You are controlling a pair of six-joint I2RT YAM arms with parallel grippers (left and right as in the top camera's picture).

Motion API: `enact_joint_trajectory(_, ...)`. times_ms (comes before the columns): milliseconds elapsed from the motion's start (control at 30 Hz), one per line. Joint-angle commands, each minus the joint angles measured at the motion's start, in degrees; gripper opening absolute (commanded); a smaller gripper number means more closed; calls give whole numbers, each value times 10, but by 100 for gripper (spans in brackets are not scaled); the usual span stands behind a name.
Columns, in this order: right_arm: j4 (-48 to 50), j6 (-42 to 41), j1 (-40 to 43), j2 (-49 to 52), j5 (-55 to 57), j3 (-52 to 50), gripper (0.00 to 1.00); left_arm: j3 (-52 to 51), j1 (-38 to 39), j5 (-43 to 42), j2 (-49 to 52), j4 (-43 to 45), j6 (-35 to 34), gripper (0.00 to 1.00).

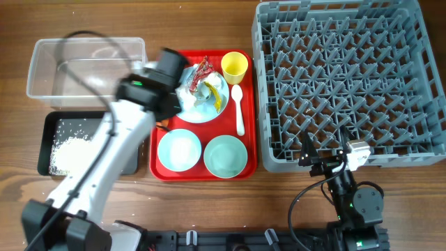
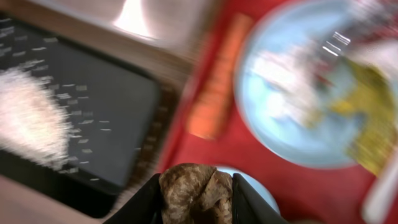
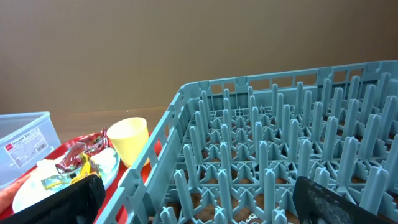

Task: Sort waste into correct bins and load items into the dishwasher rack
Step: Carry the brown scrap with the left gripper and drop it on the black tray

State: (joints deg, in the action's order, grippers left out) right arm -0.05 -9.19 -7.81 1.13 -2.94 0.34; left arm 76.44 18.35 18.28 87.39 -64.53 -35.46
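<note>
Overhead: looks straight down on the whole table [image 1: 209, 21]. Left wrist: close, facing downward over the black tray [image 2: 118, 106] and plate [image 2: 292, 124]. Right wrist: low at the near edge, facing far across the dishwasher rack [image 3: 155, 143]; it also shows the plate.

1. A flat red serving tray [image 1: 249, 104] lies on the bench [image 1: 209, 21], its low rim raised all round.
2. Brown wood grain shows on every side of the tray.
3. Behind the tray, the right wrist view shows a plain brown wall [image 3: 186, 43], or perhaps a board.
</note>
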Motion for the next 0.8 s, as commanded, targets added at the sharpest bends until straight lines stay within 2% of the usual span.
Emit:
enact_joint_trajectory(0, 2, 1, 0, -1, 3, 0, 100, 6, -117, 19, -3, -16, -11, 33)
enact_joint_trajectory(200, 2, 1, 0, -1, 3, 0, 100, 3, -276, 19, 6, 1, -10, 32)
enact_joint_trajectory(400, 2, 1, 0, -1, 3, 0, 100, 3, -391, 0, 33, 27, -10, 29)
enact_joint_trajectory(767, 2, 1, 0, -1, 3, 0, 100, 3, -444, -5, 155, 50, -10, 30)
